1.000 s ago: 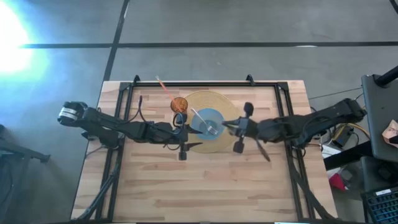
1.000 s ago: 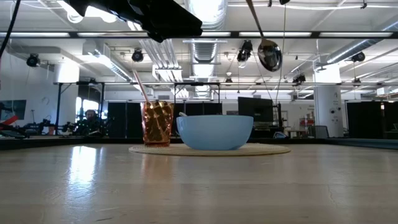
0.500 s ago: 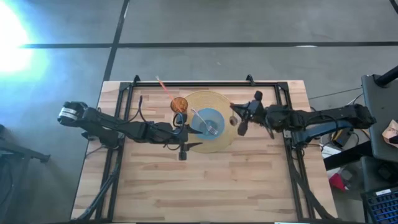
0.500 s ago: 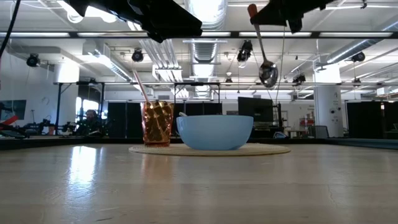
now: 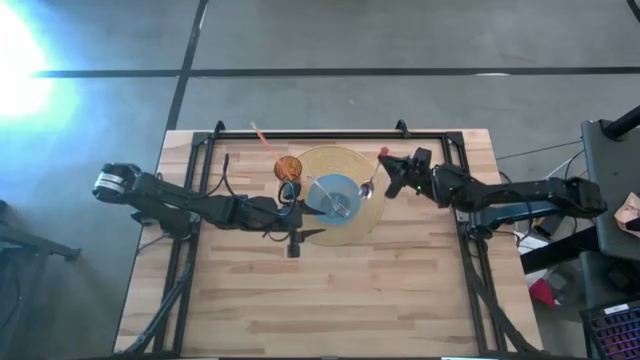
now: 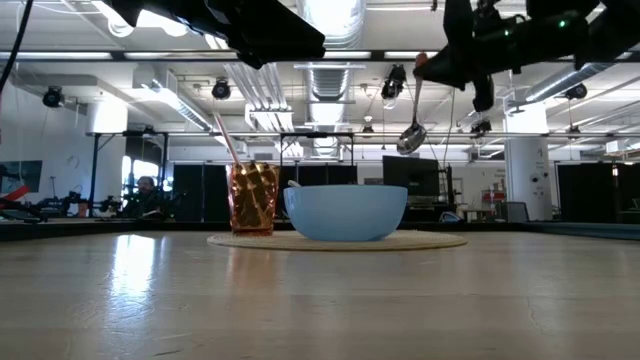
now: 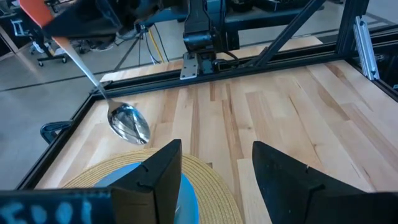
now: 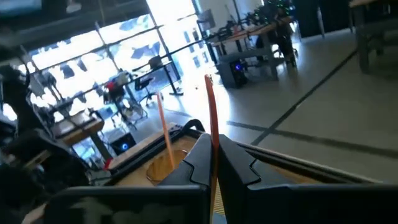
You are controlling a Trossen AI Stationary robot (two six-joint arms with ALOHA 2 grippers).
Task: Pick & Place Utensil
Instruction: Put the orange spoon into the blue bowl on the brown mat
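Red-handled, the spoon [image 5: 373,175] hung clenched in the right gripper's [image 5: 393,172] jaws — its bowl tilted down just above the blue bowl's [image 5: 335,195] rim, clear of the woven mat [image 5: 342,232]. Beside that bowl stood an amber cup [image 5: 288,167] with a straw. Across the bowl, the left gripper [image 5: 296,224] hovered over the wooden surface [image 5: 400,290], jaws released.

Grey concrete floor [image 5: 330,40], ceiling lights [image 6: 330,15], perhaps desks [image 8: 249,34] behind
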